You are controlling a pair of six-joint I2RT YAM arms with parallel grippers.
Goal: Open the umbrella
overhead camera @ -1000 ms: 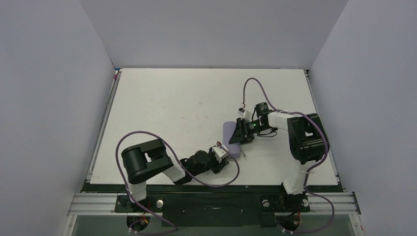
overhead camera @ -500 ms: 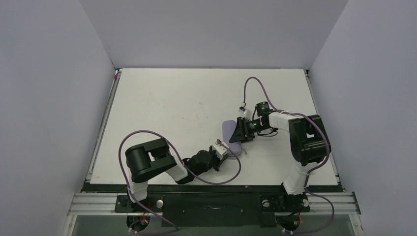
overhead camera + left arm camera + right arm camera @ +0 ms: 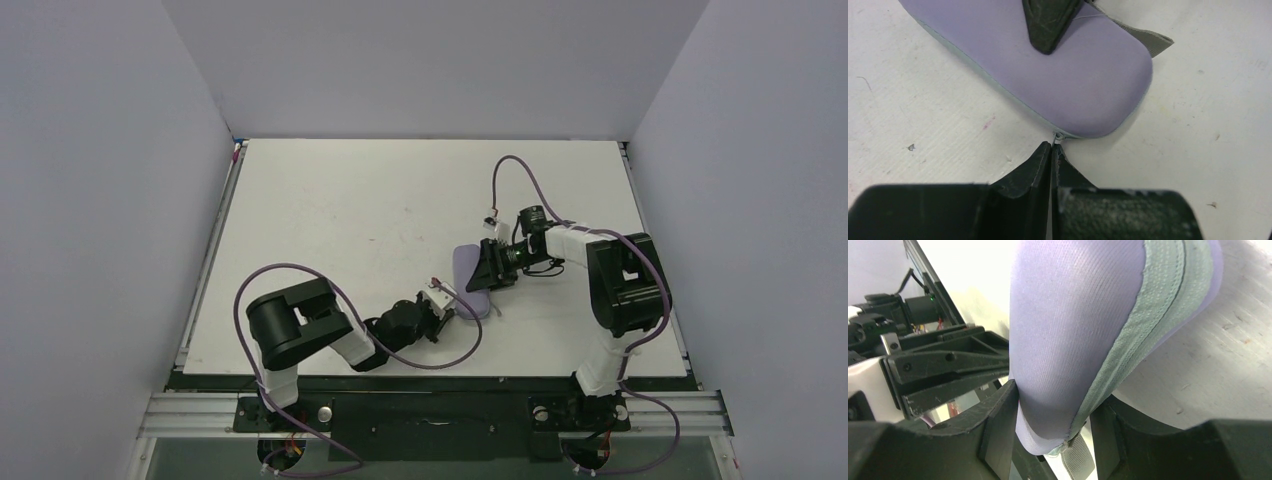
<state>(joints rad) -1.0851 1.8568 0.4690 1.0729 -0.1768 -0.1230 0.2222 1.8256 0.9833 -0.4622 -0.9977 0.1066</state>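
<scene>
**Both grippers on the zipped case, umbrella itself not visible**

- Lavender case (image 3: 468,282) sits on the table (image 3: 330,210) right of centre, toward the near edge. Zip band looks closed where the right wrist view shows it. The umbrella shows in no view, only this case.
- Right arm: elbow up at the right side, forearm reaching left and level. Right gripper (image 3: 487,268) is clamped across the case's middle, one finger (image 3: 1048,20) pressed on a broad face, the other on the opposite face. A grey strap (image 3: 1148,42) pokes out by the near end.
- Left arm: laid low over the near edge, stretched right and slightly far, wrist just off the table. Left gripper (image 3: 1053,148) has its fingers pressed together, tips meeting at the small metal zip pull (image 3: 1057,136) on the case's near end. Looks like a pinch on the pull.
</scene>
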